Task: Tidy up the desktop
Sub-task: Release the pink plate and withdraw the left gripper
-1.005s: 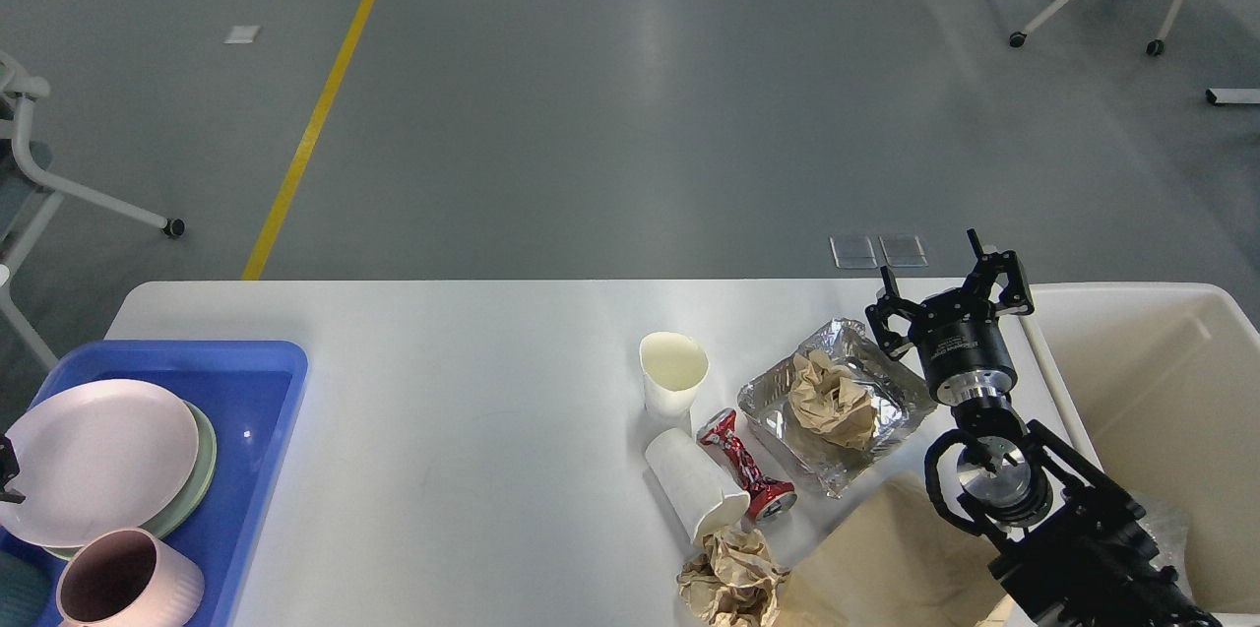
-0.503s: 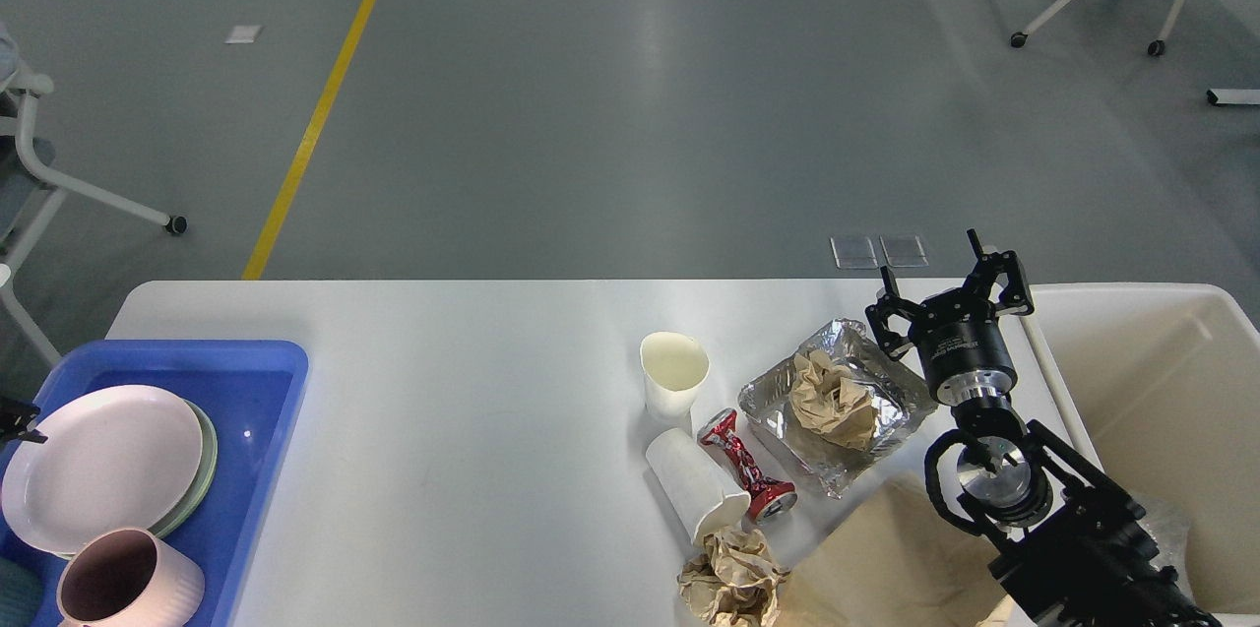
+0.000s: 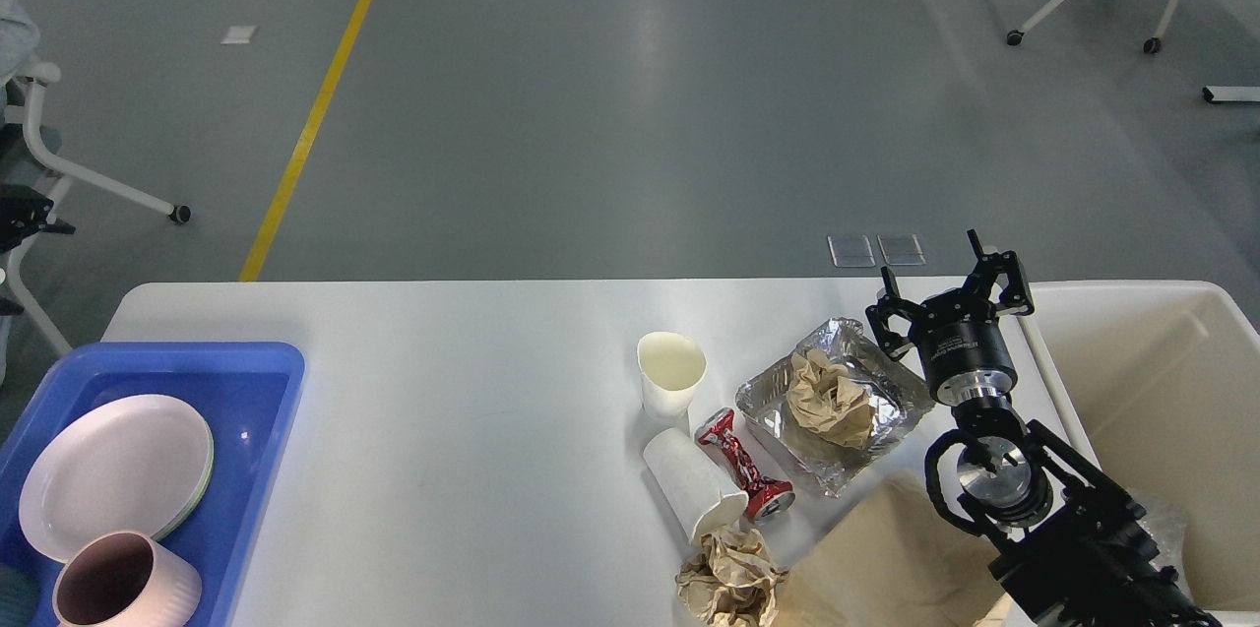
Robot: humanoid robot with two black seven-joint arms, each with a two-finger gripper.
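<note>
The white desktop [image 3: 472, 361] carries litter on its right half. An upright paper cup [image 3: 671, 371] stands beside a second paper cup [image 3: 692, 484] lying on its side and a crushed red can [image 3: 743, 466]. A foil tray [image 3: 778, 396] holds crumpled brown paper [image 3: 832, 401]. Another paper wad [image 3: 728, 580] and a flat brown paper bag [image 3: 886, 558] lie at the front edge. My right gripper [image 3: 950, 275] hovers open and empty past the foil tray's far right corner. A small dark part at the left edge, seemingly my left gripper [image 3: 25, 216], is too small to read.
A blue tray [image 3: 251, 381] at the front left holds stacked plates [image 3: 118, 474] and a pink mug [image 3: 123, 593]. A cream plastic bin [image 3: 1162, 391] stands against the table's right end. Wheeled chairs sit on the grey floor at the far left and far right.
The dark part at the left edge has risen from beside the plates to up near the chair. The plate stack sits slightly further right in the tray. The right arm has not moved.
</note>
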